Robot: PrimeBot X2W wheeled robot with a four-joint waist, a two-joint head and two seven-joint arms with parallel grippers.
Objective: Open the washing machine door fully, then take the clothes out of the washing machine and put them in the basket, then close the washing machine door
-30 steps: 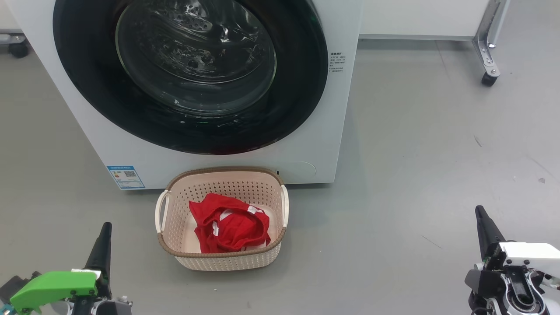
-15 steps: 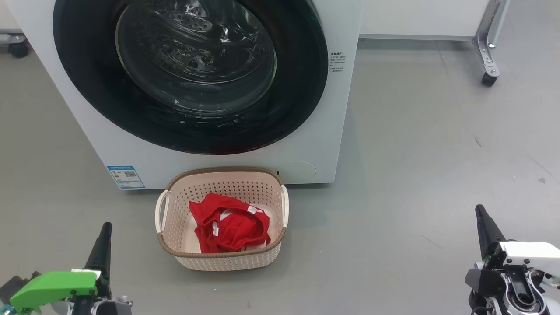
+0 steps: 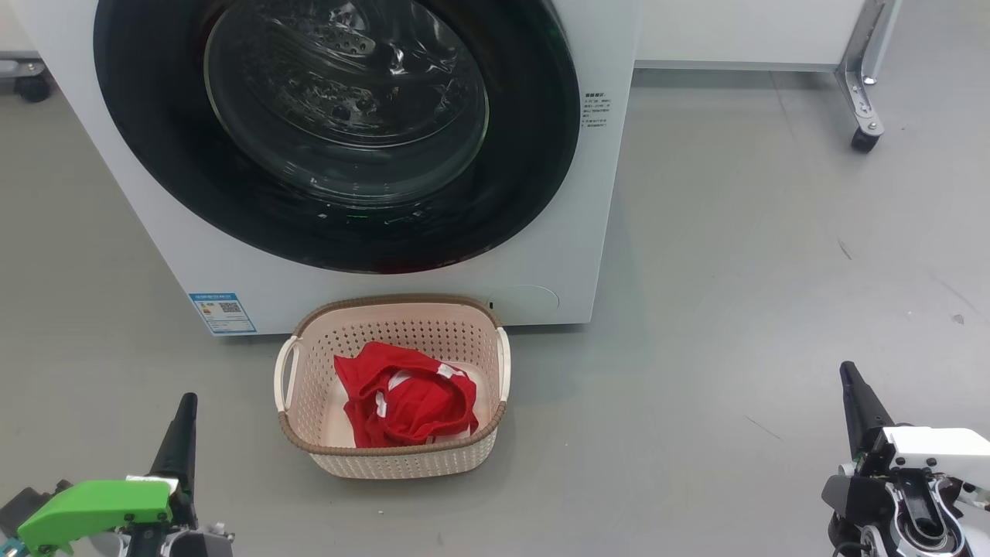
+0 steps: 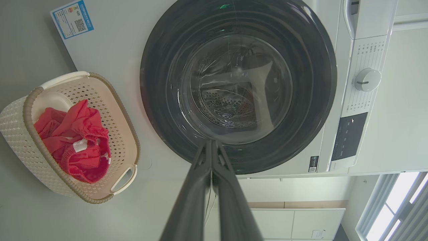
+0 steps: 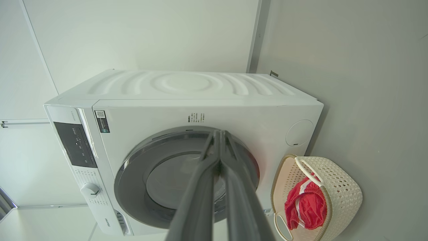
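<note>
Standing clear of the washing machine (image 3: 599, 216), left gripper (image 4: 211, 144) and right gripper (image 5: 219, 132) were pinched together, empty; the washing machine door (image 3: 526, 155) sat flush, red garment (image 3: 410, 402) in the basket (image 3: 387, 300), so nothing apparently needed holding.

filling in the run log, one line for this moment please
washing machine door closed; red garment in basket; left hand shut, empty; right hand shut, empty

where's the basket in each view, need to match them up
Head view: basket at bottom centre, below the washing machine door.
Left wrist view: basket at the left edge, left of the door.
Right wrist view: basket at lower right, right of the door.
Shared landmark: the black-rimmed door.
</note>
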